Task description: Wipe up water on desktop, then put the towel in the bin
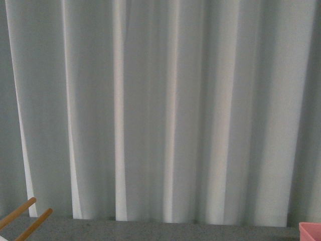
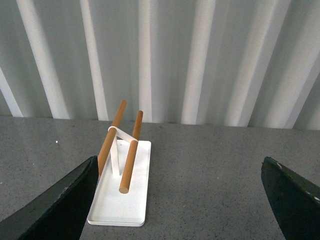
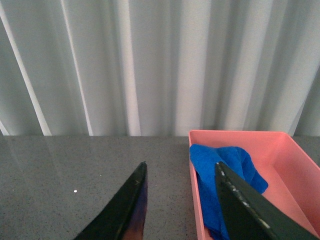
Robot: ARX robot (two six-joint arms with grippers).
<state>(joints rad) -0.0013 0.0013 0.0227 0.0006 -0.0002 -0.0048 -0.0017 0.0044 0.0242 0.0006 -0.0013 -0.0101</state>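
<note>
Towel [image 3: 220, 165] lies in the bin [image 3: 295, 165], partly hidden behind the released right hand [image 3: 181, 176].

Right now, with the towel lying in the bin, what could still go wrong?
1. The towel lies against the near wall of the bin and part of it may hang at the rim, so it could slip out.
2. The open right gripper hangs over that wall; moving carelessly, it may knock the bin.
3. The open left gripper is near the white tray with wooden rods and could hit them.
</note>
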